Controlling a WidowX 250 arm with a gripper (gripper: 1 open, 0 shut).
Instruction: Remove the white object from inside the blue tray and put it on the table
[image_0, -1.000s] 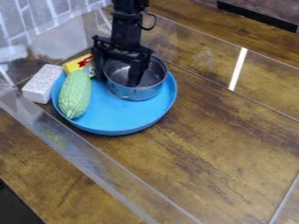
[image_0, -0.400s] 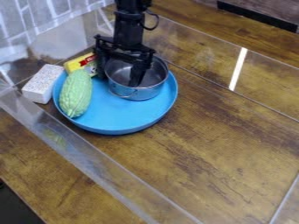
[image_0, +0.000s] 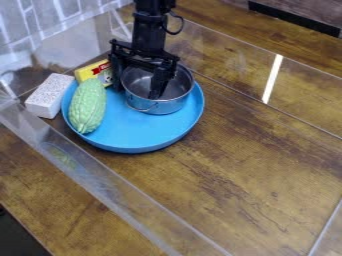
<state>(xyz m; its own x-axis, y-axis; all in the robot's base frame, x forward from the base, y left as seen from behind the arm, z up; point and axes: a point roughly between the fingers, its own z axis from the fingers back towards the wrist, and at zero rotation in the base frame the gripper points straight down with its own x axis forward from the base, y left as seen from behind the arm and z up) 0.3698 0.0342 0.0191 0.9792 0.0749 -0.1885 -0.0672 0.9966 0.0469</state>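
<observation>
Camera view, single angle from above and in front. A large round bright-blue plastic tray (image_0: 140, 135) with a low raised rim sits on the dark brown wood-plank table (image_0: 241, 190), whose glossy surface carries a bright streak of reflected light. Inside the tray, toward its rear, stands a round steel bowl (image_0: 155, 92). On the tray's left part lies a pale green ribbed vegetable-shaped object (image_0: 86, 106), lengthwise and overhanging the rim slightly. A white rectangular sponge-like block (image_0: 48, 93) lies on the table just beside the tray's left edge, close to the green object; contact with the rim cannot be determined. A small yellow and red object (image_0: 92, 71) sits behind the green one at the tray's rear-left edge.

The black robot gripper (image_0: 140, 72) hangs from a vertical arm directly over the steel bowl. Its fingers (image_0: 115, 70) stand spread apart, one reaching down inside the bowl, the other outside it at its rear-left; nothing is visibly pinched between them
</observation>
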